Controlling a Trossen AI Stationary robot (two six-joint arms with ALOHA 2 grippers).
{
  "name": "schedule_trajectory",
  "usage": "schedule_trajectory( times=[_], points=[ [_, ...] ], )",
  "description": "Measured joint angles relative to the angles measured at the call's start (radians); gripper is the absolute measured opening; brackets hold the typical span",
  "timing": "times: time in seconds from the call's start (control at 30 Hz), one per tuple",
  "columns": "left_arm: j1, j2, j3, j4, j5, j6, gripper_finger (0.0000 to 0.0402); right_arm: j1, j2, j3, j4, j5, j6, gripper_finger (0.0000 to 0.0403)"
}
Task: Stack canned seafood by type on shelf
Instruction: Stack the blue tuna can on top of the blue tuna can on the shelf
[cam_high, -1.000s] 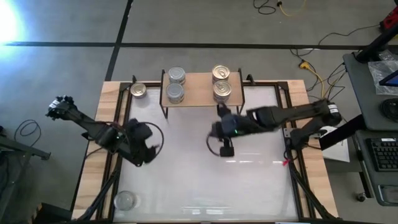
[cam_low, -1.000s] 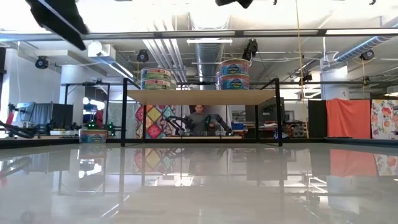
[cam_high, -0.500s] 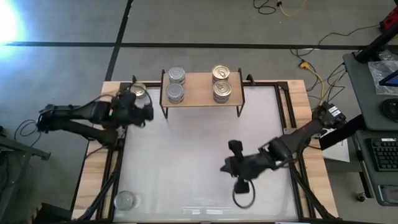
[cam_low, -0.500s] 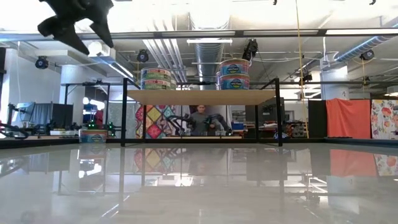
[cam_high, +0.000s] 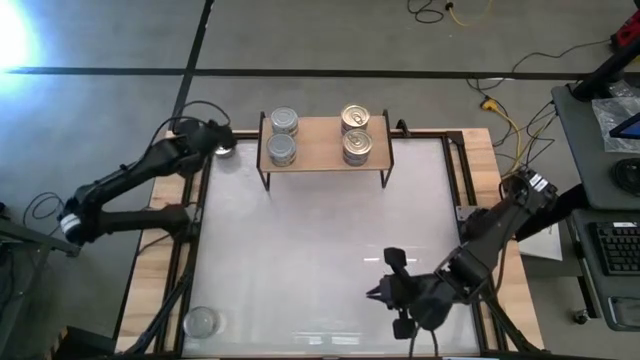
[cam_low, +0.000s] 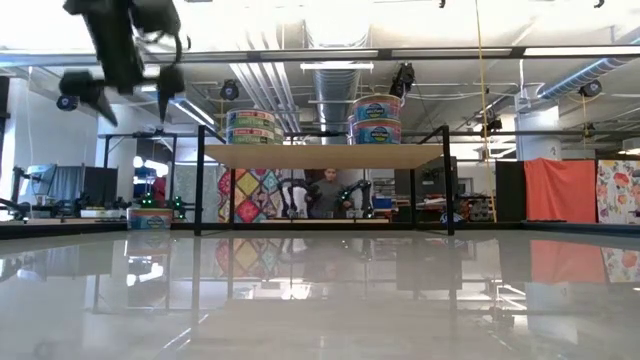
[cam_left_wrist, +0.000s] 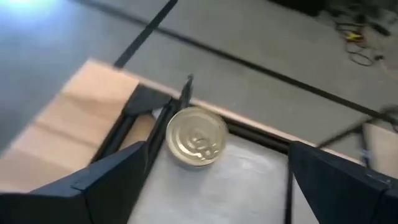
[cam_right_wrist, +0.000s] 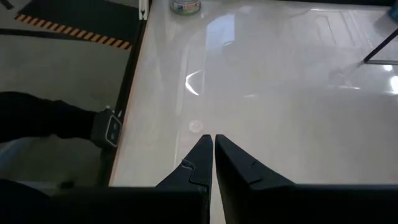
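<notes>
Wooden shelf (cam_high: 325, 150) sits at 12 o'clock on the white desk (cam_high: 320, 260) and already carries more than four tins. Silver-topped cans (cam_high: 283, 135) sit on its 9 o'clock half, gold-topped cans (cam_high: 356, 133) on its 3 o'clock half; from overhead each group shows as two tops one behind the other. The low view shows labelled tins on the board, grouped by type; some sit on top of another.

Left to do: one gold-topped can (cam_left_wrist: 196, 137) is off the shelf, on the desk corner at about 10 o'clock, just beside the shelf's end. Another can (cam_high: 200, 322) with a pale top sits at the 7 o'clock corner, well apart from everything.

Left claw (cam_high: 205, 138) hovers over that gold can, fingers spread wide, nothing between them; the wrist view looks down on the lid between the two dark fingers. No grasp yet.

Right claw (cam_right_wrist: 213, 146) is clenched and empty, held high near 5 o'clock above bare desk.

My call: more than two thirds done, two cans outstanding. Next pick looks like the gold one, to join the gold group.
</notes>
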Motion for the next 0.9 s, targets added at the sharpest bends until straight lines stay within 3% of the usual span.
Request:
schedule_trajectory(
  times=[0.23,0.43,0.57,0.7,0.9],
  points=[
    [0.201,0.003,-0.237,0.398,0.281,-0.049,0.0372,0.037,0.034,0.000,-0.002,0.021,0.023,0.0011],
    [0.226,0.031,-0.394,0.729,0.299,-0.133,0.0372,0.037,0.045,-0.001,-0.008,0.023,0.016,0.0011],
    [0.255,0.084,-0.435,0.879,0.299,-0.154,0.0365,0.035,0.044,-0.001,-0.008,0.023,-0.015,0.0011],
    [0.300,0.158,-0.424,0.900,0.303,-0.178,0.0324,0.030,0.042,-0.001,-0.008,0.023,-0.039,0.0011],
    [0.353,0.266,-0.343,0.844,0.363,-0.324,0.0220,0.013,0.029,-0.001,-0.009,0.036,-0.061,0.0011]
  ],
)
